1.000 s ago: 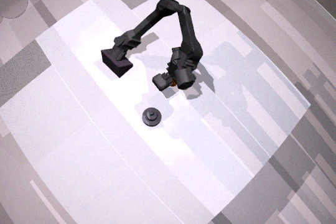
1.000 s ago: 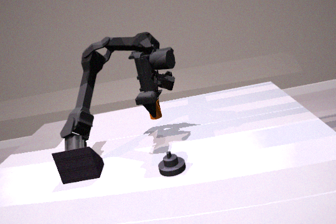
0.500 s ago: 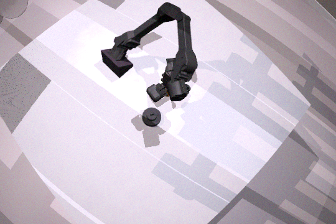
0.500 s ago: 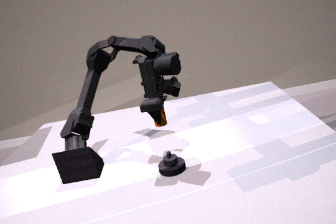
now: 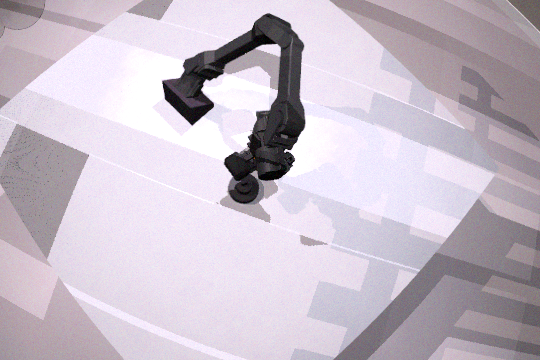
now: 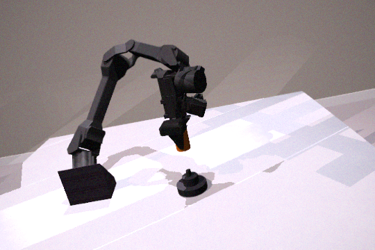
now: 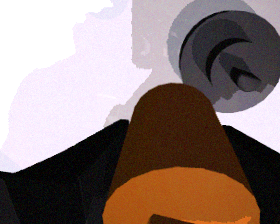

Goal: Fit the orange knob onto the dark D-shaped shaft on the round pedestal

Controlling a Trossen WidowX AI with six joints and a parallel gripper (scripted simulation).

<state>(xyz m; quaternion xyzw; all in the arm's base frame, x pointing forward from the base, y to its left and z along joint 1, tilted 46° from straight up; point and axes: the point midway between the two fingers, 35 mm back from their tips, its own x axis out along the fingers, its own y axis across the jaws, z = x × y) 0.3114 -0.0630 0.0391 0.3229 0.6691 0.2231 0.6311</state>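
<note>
The bench (image 6: 264,190) carries one arm (image 6: 104,93). Its one hand (image 6: 178,137) is squeezed shut on the one knob (image 6: 184,143), holding it up in the air, maybe so its hole can be lined up. Below the hand, a bit ahead, waits one pedestal (image 6: 192,185) with one shaft (image 6: 188,173).

orange knob (image 7: 180,183): tapered, D-shaped hole facing down, held aloft at lower centre | dark shaft (image 6: 188,173): upright on round pedestal (image 6: 192,185), lower centre, bare
</note>
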